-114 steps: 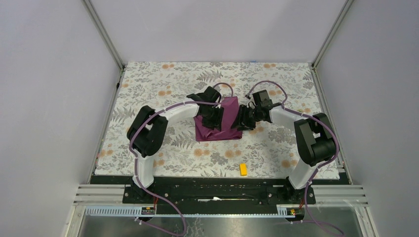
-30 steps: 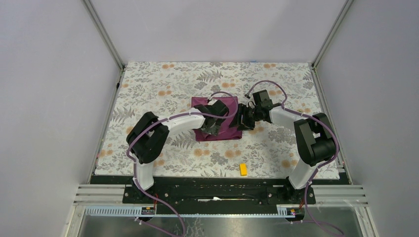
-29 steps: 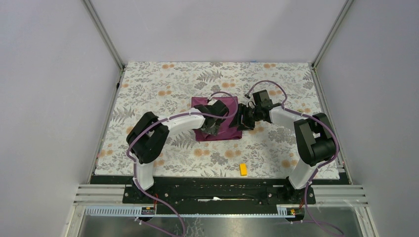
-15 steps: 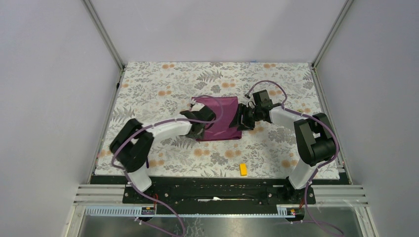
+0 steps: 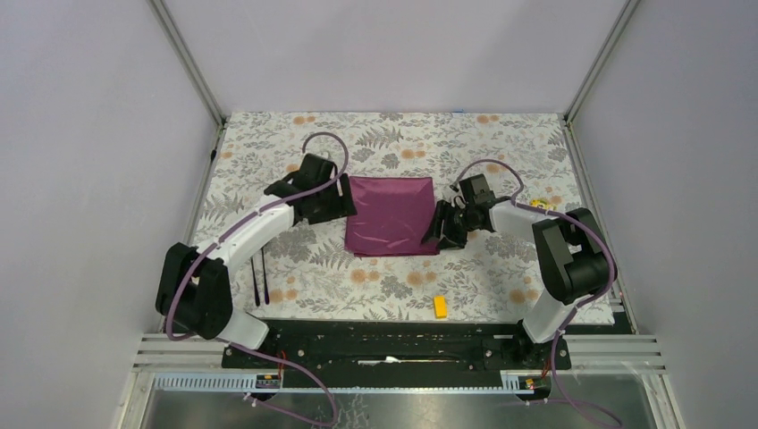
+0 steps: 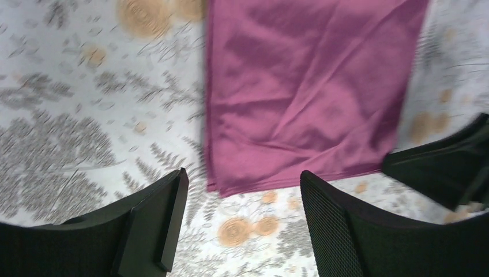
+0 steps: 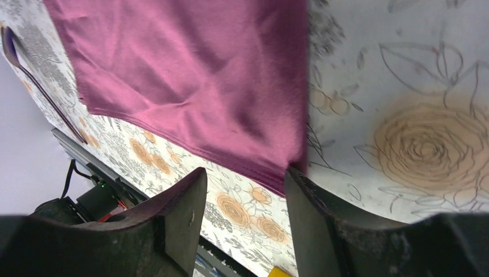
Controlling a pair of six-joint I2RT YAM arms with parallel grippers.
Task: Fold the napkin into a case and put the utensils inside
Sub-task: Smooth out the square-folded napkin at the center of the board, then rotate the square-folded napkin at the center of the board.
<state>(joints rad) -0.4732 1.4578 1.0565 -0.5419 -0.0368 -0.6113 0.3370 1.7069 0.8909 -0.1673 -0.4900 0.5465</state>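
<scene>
The plum-purple napkin (image 5: 391, 215) lies flat on the patterned table as a folded rectangle, with light creases (image 6: 305, 86). My left gripper (image 5: 342, 206) stands open just off its left edge, nothing between its fingers (image 6: 155, 222). My right gripper (image 5: 438, 234) is open at the napkin's near right corner (image 7: 190, 75). That corner touches the inner face of one of its fingers (image 7: 323, 222), and the jaws are not closed on it. The utensils (image 5: 259, 277), two dark sticks, lie side by side at the near left; one (image 7: 34, 81) shows in the right wrist view.
A small yellow block (image 5: 440, 307) lies near the front edge, right of centre. Another yellow piece (image 5: 539, 204) sits by the right forearm. Metal posts and grey walls close in the table on three sides.
My left arm swung left off the napkin, and its gripper now sits at the cloth's left edge. The napkin lies flatter and wider. The utensils now show at the near left. My right gripper shifted slightly nearer.
</scene>
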